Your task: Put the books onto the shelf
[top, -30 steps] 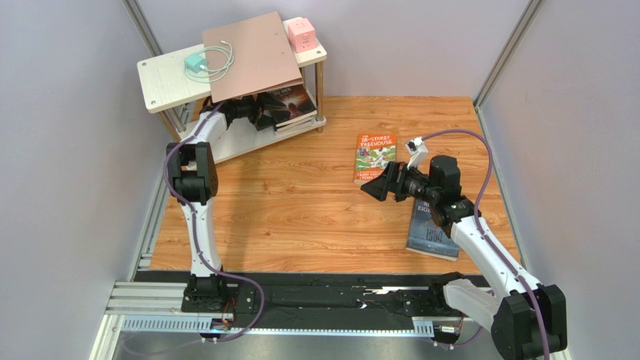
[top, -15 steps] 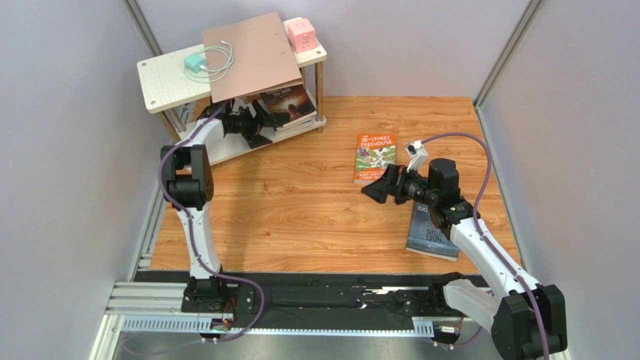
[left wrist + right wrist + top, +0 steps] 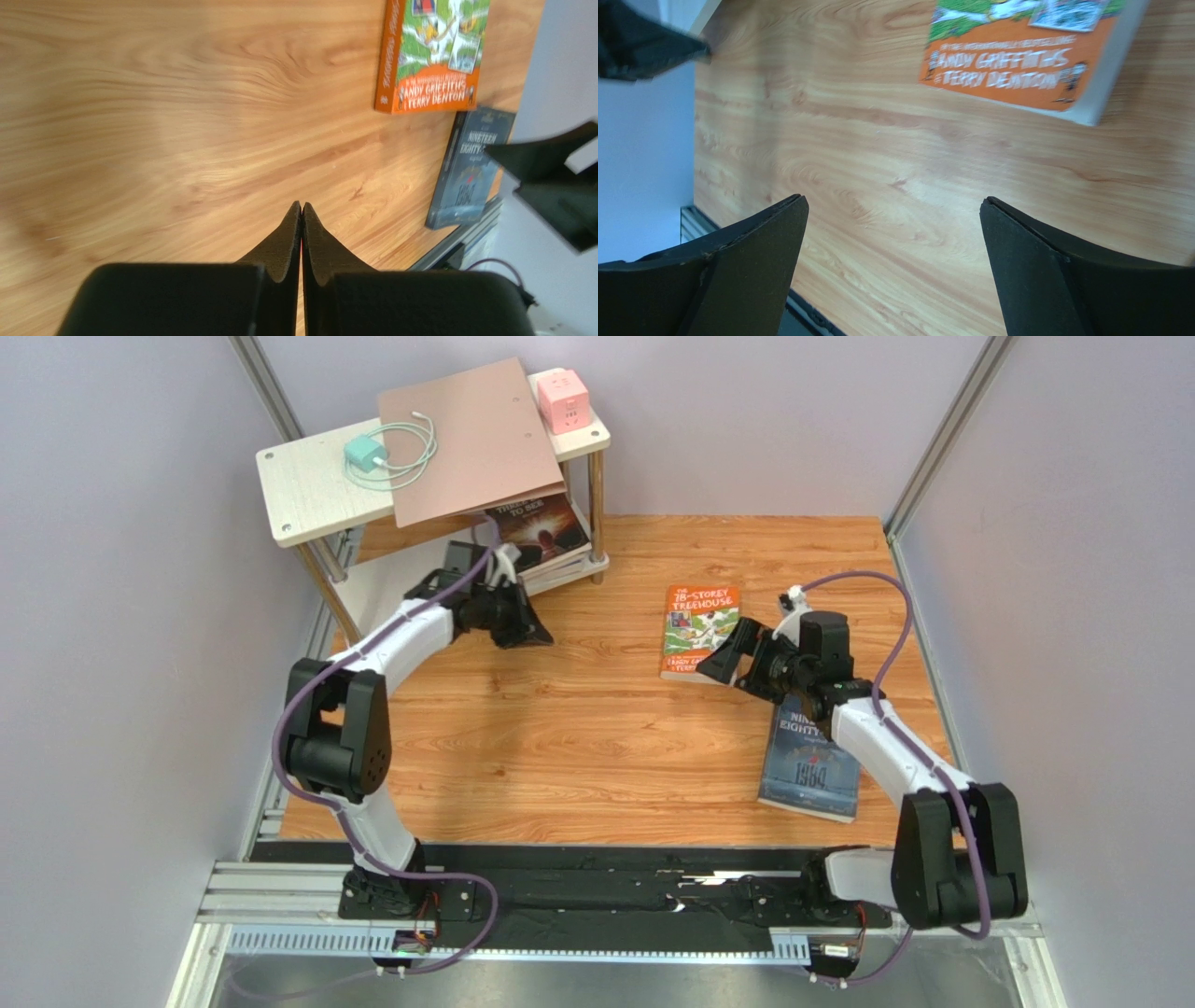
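An orange Treehouse book (image 3: 697,627) lies flat on the wood floor right of centre, also seen in the left wrist view (image 3: 434,57) and the right wrist view (image 3: 1027,64). A grey-blue 1984 book (image 3: 809,760) (image 3: 469,169) lies nearer, partly under the right arm. On the shelf's lower board a dark book (image 3: 542,529) tops a small stack. My left gripper (image 3: 539,632) (image 3: 302,207) is shut and empty over bare floor in front of the shelf (image 3: 312,487). At the orange book's near right corner my right gripper (image 3: 716,664) (image 3: 892,210) stands wide open and empty.
The shelf's top board carries a pinkish-brown board (image 3: 470,437), a teal charger with white cable (image 3: 368,454) and a pink cube (image 3: 564,398). Grey walls close in the floor on three sides. A black rail (image 3: 603,885) runs along the near edge.
My left gripper has come out from under the shelf's top board, swung nearer over the floor and shut. The right gripper has come down beside the orange book.
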